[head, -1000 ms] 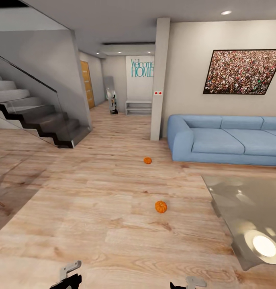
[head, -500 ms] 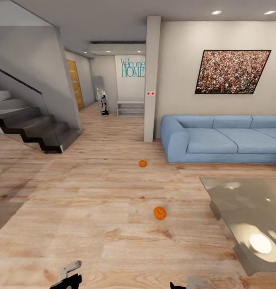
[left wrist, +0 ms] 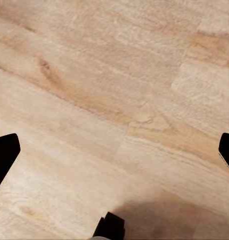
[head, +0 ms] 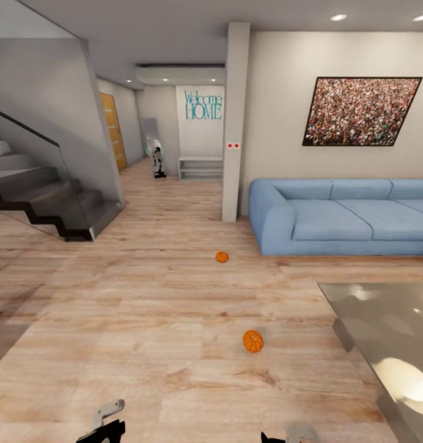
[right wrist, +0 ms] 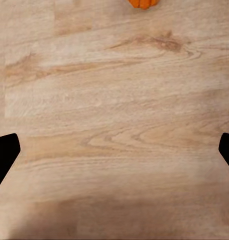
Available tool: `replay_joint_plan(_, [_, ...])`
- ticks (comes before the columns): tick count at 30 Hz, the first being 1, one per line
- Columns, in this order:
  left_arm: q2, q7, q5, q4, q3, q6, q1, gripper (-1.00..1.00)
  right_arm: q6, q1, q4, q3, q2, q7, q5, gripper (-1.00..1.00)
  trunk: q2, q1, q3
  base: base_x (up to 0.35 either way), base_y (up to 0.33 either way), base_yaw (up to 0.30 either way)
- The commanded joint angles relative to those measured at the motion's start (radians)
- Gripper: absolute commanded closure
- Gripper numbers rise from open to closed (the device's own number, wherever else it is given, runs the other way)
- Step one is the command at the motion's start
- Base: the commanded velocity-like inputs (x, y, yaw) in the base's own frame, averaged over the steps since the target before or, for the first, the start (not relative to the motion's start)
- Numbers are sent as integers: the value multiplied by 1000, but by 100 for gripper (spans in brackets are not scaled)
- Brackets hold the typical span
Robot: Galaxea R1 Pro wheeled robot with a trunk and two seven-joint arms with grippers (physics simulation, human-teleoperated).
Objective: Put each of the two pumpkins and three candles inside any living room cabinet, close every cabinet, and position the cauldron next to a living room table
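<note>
Two orange pumpkins lie on the wood floor. The near pumpkin [head: 253,341] is ahead of me and slightly right; the far pumpkin [head: 221,256] lies close to the sofa's corner. The near one's edge [right wrist: 142,3] also peeks into the right wrist view. My left gripper [head: 103,424] and right gripper [head: 291,434] hang low at the picture's bottom, well short of both pumpkins. In the wrist views the left gripper [left wrist: 115,152] and right gripper [right wrist: 115,150] are open over bare floor, holding nothing. The candles, cabinet and cauldron are out of view.
A glass-topped table [head: 390,326] stands at the right front. A blue sofa [head: 346,215] lines the right wall under a picture. A pillar [head: 234,123] stands beside it, stairs [head: 45,197] rise at the left, and a hallway with a low shelf [head: 201,166] runs behind.
The whole view has shifted as the camera moved: the near pumpkin sits lower in the picture and the table further right. Pumpkins and grippers have not moved themselves.
</note>
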Motion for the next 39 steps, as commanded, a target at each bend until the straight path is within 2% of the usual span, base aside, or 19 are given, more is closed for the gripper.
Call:
replay_joint_plan(1, [1, 7, 8, -2, -8, 1, 0, -100, -4, -1, 0, 8, -1, -1, -10, -100, -1, 1, 0, 285, 131, 0])
replay_joint_plan(17, [1, 7, 7, -2, -9, 1, 0, -100, -2, -1, 0, 8, -1, -4, -11, -100, -1, 1, 8, 285, 99, 0])
replay_joint_plan(31, [0, 7, 7, -2, -9, 1, 0, -100, -1, -1, 0, 8, -1, -1, -11, -100, -1, 1, 8, 285, 9, -1])
replay_joint_plan(39, [1, 7, 7, -2, -8, 1, 0, -100, -2, -1, 0, 8, -1, 0, -12, -100, -1, 1, 8, 285, 0, -199])
